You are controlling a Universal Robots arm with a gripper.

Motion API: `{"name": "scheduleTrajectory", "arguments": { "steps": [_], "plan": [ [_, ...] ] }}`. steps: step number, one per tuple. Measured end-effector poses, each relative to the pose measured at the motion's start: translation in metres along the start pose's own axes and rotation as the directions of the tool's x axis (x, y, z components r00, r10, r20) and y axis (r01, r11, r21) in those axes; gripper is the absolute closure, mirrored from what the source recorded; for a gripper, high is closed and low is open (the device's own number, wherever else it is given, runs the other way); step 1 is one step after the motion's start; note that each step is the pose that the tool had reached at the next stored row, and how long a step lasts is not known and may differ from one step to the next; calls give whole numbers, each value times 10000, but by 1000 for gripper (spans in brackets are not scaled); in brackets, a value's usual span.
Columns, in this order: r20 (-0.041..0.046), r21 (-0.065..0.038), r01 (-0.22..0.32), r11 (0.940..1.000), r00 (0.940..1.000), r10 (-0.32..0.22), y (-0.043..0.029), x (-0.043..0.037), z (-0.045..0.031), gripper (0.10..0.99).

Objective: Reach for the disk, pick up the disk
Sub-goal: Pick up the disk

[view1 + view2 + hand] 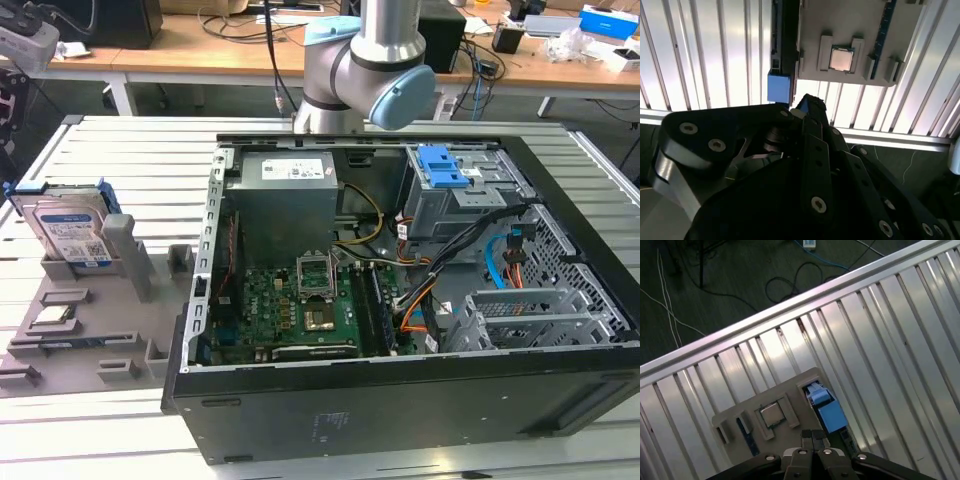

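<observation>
Gripper (811, 434) hangs over the disk (829, 410), fingertips pressed together, holding nothing. The disk stands on edge in a grey holder (90, 335).

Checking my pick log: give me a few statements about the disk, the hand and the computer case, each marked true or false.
1. The silver metal hard drive with a blue plastic bracket stands on edge in the grey plastic holder tray. True.
2. The hand is shut on the hard drive. False: it is apart from the drive, gripping nothing.
3. A square silver processor chip lies in the tray. True.
4. The black computer case is closed. False: it lies open, its green motherboard showing.
</observation>
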State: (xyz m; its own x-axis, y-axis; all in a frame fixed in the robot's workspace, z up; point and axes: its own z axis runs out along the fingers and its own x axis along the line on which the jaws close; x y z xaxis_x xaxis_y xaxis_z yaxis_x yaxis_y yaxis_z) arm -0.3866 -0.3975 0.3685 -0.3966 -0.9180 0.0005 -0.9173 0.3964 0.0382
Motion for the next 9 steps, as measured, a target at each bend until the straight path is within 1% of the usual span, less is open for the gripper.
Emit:
{"name": "scheduleTrajectory", "arguments": {
  "steps": [5, 8, 9],
  "plan": [
    [-26, 0, 699, 9976, 9976, -699, 0, 0, 0, 980],
    [-41, -2, 1086, 9941, 9941, -1086, 0, 0, 0, 980],
    [-48, -2, 1257, 9921, 9921, -1257, 0, 0, 0, 980]
  ]
}}
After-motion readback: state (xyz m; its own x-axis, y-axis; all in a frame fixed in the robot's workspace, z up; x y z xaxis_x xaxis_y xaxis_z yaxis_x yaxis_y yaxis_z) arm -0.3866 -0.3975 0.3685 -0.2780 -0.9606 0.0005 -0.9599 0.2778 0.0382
